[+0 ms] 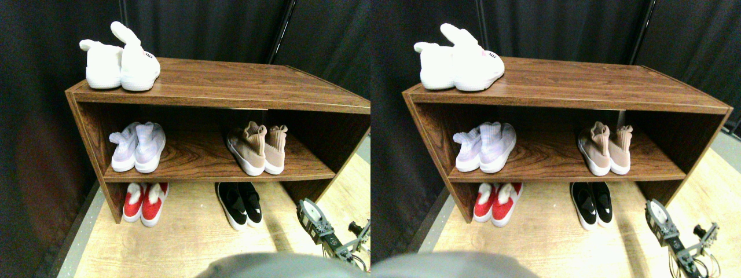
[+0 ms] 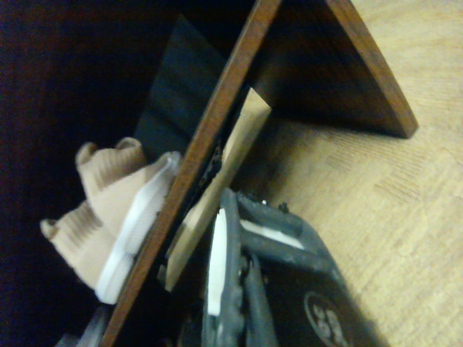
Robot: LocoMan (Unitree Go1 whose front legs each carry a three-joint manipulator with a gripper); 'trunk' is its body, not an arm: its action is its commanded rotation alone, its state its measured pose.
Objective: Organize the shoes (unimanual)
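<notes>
The stereo pair is lit from above: the white bunny slippers [image 1: 120, 62] are blown out to glare, while the black curtain [image 1: 52, 145] is left almost featureless. Deep shadow is cast under the shelf top [image 1: 231, 84]. Straight edges are bowed by wide-angle distortion towards the frame edges. The wrist view is dim, soft and grainy, its left side lost in darkness and the near jaw blurred

Dark curtain [image 1: 202, 23] backdrop, wooden shoe rack [image 1: 231, 84], pale wood floor [image 1: 191, 237]
</notes>
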